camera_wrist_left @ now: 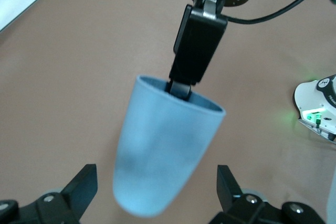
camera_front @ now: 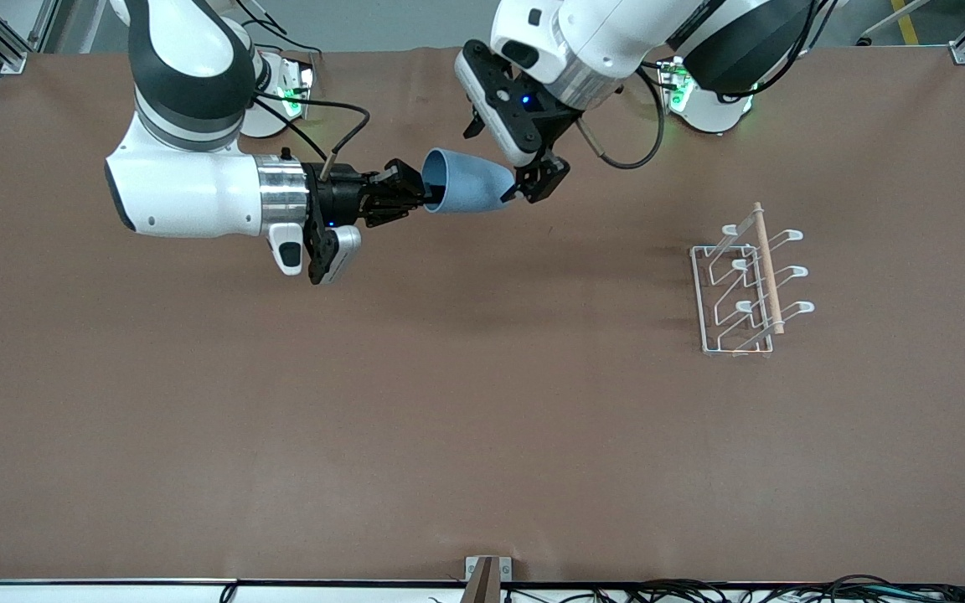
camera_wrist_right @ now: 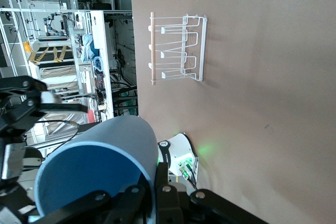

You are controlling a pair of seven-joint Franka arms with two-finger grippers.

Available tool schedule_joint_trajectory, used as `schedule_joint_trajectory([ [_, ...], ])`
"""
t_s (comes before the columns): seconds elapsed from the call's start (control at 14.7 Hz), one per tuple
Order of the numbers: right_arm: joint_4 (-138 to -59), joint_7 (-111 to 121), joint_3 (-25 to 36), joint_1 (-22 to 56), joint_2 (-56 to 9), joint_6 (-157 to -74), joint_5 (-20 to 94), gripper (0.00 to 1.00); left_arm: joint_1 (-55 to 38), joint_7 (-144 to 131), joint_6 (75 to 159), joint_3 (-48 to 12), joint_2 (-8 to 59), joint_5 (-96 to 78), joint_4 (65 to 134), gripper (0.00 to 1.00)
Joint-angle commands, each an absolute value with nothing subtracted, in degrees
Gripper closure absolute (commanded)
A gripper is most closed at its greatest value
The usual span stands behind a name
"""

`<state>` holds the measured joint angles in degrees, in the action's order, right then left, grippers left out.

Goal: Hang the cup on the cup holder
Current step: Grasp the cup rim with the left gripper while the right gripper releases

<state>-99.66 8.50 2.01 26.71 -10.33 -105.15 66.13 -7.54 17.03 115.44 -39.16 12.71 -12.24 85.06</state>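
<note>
From the front, my right gripper (camera_front: 415, 198) pinches the rim of the light-blue cup (camera_front: 466, 182), held sideways in the air over the table (camera_front: 365, 419). My left gripper (camera_front: 537, 180) sits at the cup's base. The cup holder (camera_front: 746, 289) stands well apart, toward the left arm's end.

In the left wrist view, my fingers (camera_wrist_left: 79, 184) spread wide either side of the cup (camera_wrist_left: 163, 156), not touching.

In the right wrist view, one finger (camera_wrist_right: 160, 179) lies against the cup's wall (camera_wrist_right: 100, 166).

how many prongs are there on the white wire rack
6. The cup holder stands toward the left arm's end of the table. Three looped prongs angle up on each side of its wooden rod, in a row running toward the front camera. None looks hidden, and none carries anything.
</note>
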Motion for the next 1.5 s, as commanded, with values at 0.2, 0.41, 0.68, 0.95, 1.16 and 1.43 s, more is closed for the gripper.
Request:
schedule_joint_trajectory([
  [0.2, -99.7, 8.7, 2.5, 27.3, -10.0, -105.4, 67.9, 1.00, -9.1, 20.4, 117.4, -39.5, 15.3, -6.3, 83.4, 0.00],
  [0.41, -99.5, 8.7, 2.6, 27.3, -10.0, -105.2, 67.9, 0.99, -10.4, 20.6, 117.9, -39.5, 16.9, -5.2, 83.5, 0.00],
  [0.68, -99.5, 8.7, 2.6, 27.3, -10.1, -105.2, 67.9, 0.99, -11.3, 22.1, 120.1, -39.5, 19.2, -5.1, 83.7, 0.00],
  [0.95, -99.5, 8.7, 2.6, 27.3, -10.1, -105.2, 67.9, 0.98, -11.5, 23.1, 120.1, -39.5, 19.4, -4.5, 83.8, 0.37],
  [1.16, -99.5, 8.5, 2.6, 27.2, -10.2, -104.9, 67.9, 0.88, -11.3, 23.1, 120.0, -39.5, 19.2, -4.5, 83.8, 0.54],
  [1.43, -99.5, 7.5, 2.6, 27.2, -10.2, -105.0, 67.9, 0.00, -10.0, 23.6, 114.5, -39.1, 18.4, 0.3, 83.2, 0.54],
])
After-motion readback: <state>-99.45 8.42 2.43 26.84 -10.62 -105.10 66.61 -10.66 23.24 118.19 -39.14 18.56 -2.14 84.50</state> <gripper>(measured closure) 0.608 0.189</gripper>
